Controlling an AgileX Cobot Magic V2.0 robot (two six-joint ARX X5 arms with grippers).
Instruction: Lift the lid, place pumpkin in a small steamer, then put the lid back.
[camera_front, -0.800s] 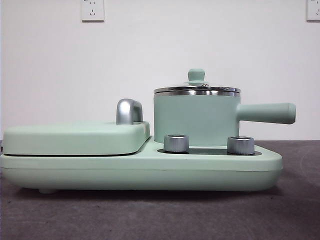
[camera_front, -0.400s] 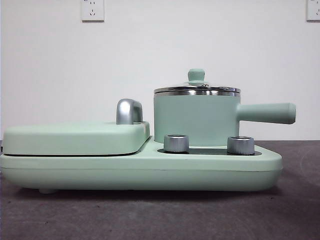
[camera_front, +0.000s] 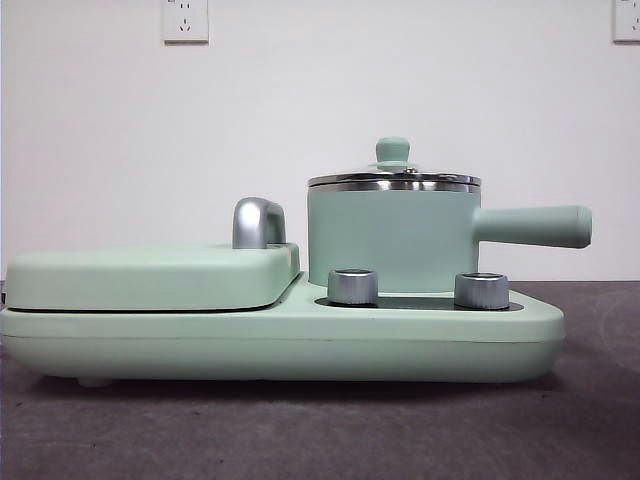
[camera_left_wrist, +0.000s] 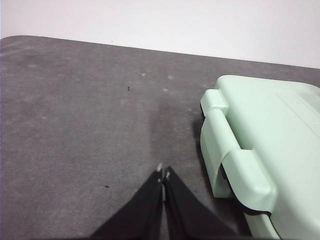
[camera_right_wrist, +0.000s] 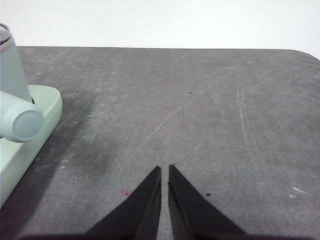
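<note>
lid (camera_front: 393, 176) on small steamer (camera_front: 390, 238) | flat cover (camera_front: 150, 275) beside | left hand (camera_left_wrist: 163, 175), right hand (camera_right_wrist: 164, 171) closed, empty

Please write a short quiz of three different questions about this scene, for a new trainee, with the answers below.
1. True or false: the round glass lid with mint-green knob sits on the mint-green cylindrical pot.
2. What stands in front of the pot? A) two silver knobs B) a pumpkin C) a cup
3. Fill in: the left gripper hangs above the dark grey ____.

Key: 1 true; 2 A, silver knobs; 3 table.
</note>
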